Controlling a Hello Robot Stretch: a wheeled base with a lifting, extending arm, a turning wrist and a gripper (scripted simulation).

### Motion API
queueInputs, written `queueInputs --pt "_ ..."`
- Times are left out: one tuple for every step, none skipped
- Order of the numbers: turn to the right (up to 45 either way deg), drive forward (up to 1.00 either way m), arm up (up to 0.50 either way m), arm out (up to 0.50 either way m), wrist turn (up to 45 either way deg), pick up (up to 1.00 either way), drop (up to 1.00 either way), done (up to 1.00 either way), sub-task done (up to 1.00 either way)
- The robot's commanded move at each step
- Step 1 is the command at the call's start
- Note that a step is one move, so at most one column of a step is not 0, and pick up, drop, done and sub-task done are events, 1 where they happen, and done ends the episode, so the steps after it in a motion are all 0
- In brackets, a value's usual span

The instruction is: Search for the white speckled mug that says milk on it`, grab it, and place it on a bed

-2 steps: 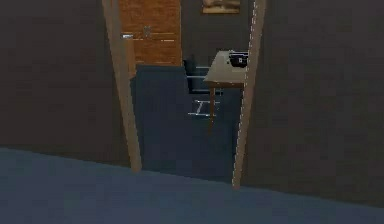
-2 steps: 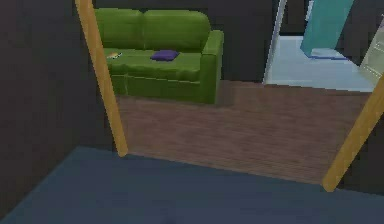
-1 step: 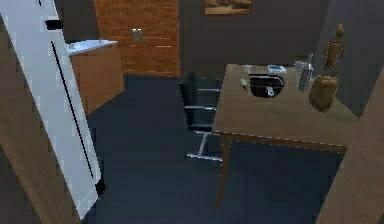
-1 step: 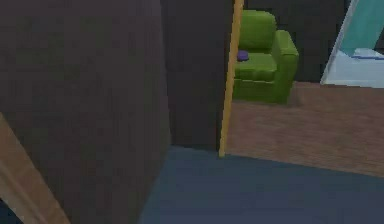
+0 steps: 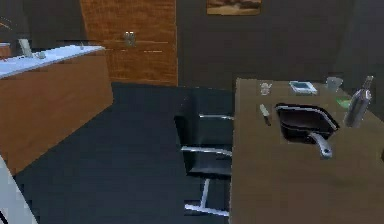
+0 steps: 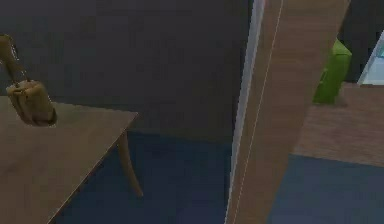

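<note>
A small pale cup (image 5: pixel 334 85) stands at the far end of a brown table (image 5: pixel 290 170) on the forward view's right; I cannot tell whether it is the speckled mug. Near it on the table are a dark pan (image 5: pixel 306 122) with a grey handle, a grey bottle (image 5: pixel 359 104), a small flat bluish item (image 5: pixel 303 88), a little glass (image 5: pixel 265 89) and a thin utensil (image 5: pixel 266 114).
A black office chair (image 5: pixel 207 140) stands at the table's left side. A wooden counter (image 5: pixel 50 95) with a white top runs along the left, and a wooden door (image 5: pixel 128 40) is at the back. In the arm side view my gripper holds a brown object (image 6: pixel 30 100) above a wooden table; a wooden panel (image 6: pixel 285 110) rises beside a green thing (image 6: pixel 333 72).
</note>
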Motion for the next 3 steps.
queueInputs --pt "-24.0 0.00 0.00 0.00 0.0 0.00 0.00 0.00 0.00" --pt "0.0 0.95 0.00 0.00 0.0 0.00 0.00 0.00 0.00" --pt "-9.0 0.00 0.00 0.00 0.0 0.00 0.00 0.00 0.00"
